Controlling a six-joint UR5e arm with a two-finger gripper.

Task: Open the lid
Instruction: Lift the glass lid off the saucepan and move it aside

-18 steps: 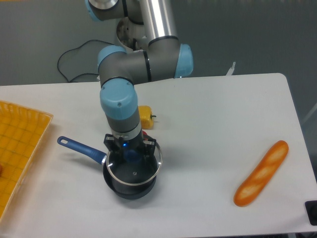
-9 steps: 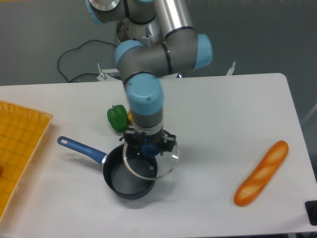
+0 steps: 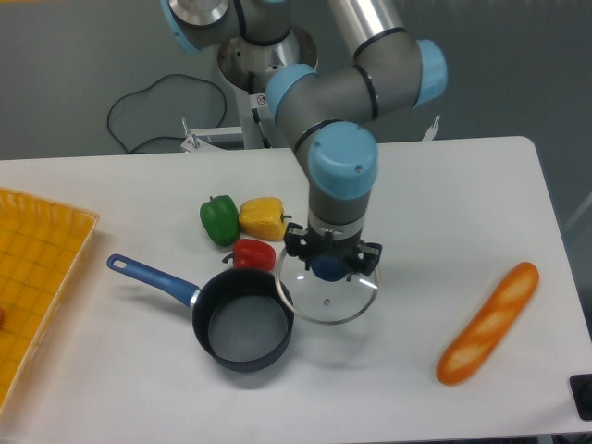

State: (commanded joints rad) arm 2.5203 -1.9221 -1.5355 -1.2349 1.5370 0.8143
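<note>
The lid (image 3: 326, 296) is a round clear glass disc with a thin metal rim and a blue centre knob. My gripper (image 3: 329, 262) is shut on the knob and holds the lid just right of the saucepan (image 3: 242, 330), well above the table. The dark saucepan stands uncovered with its blue handle (image 3: 151, 277) pointing left. The lid's left edge slightly overlaps the pan's right rim in this view. The lid does not touch the table.
A green pepper (image 3: 218, 220), a yellow pepper (image 3: 263, 217) and a red pepper (image 3: 252, 252) lie behind the pan. A bread loaf (image 3: 487, 324) lies at the right. An orange tray (image 3: 32, 287) sits at the left edge.
The gripper has carried the lid from on top of the saucepan to the right, clear of the pan's opening. The arm swung right, uncovering the peppers.
</note>
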